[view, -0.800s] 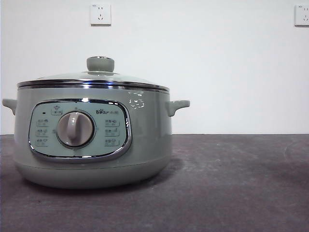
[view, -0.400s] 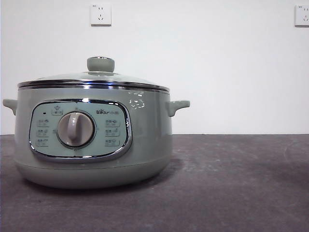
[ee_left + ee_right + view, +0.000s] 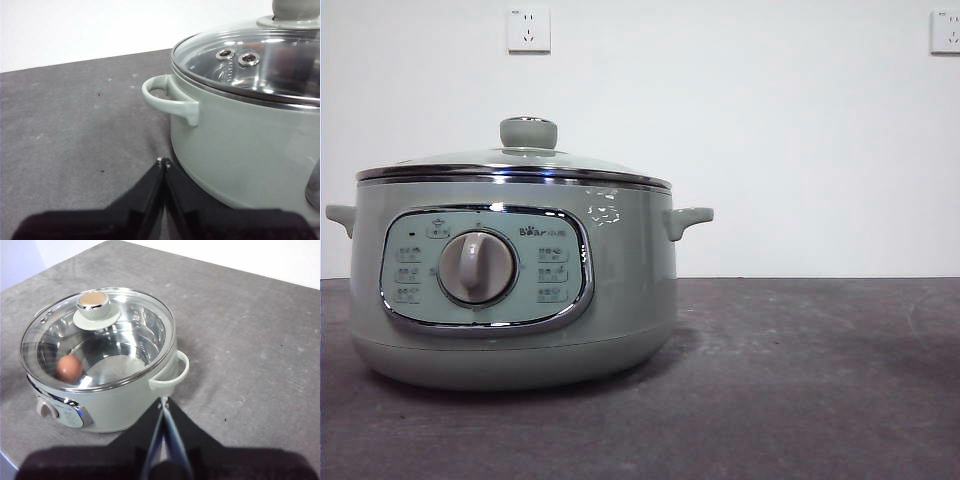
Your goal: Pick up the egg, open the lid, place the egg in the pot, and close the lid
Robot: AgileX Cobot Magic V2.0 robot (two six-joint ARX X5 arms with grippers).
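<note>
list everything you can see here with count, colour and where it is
pot: one, pale sage green with a chrome-framed control panel and dial, standing on the table, at the left of the front view
lid: one, clear glass with steel rim and grey-green knob, seated closed on the pot
egg: one, brown-orange, inside the pot, seen through the lid
table: one, dark grey, under the pot
wall sockets: two, white, on the white wall behind
left gripper: one, black, jaws shut, low beside the pot near a side handle
right gripper: one, black, jaws shut, above the table, near the pot's other handle
</note>
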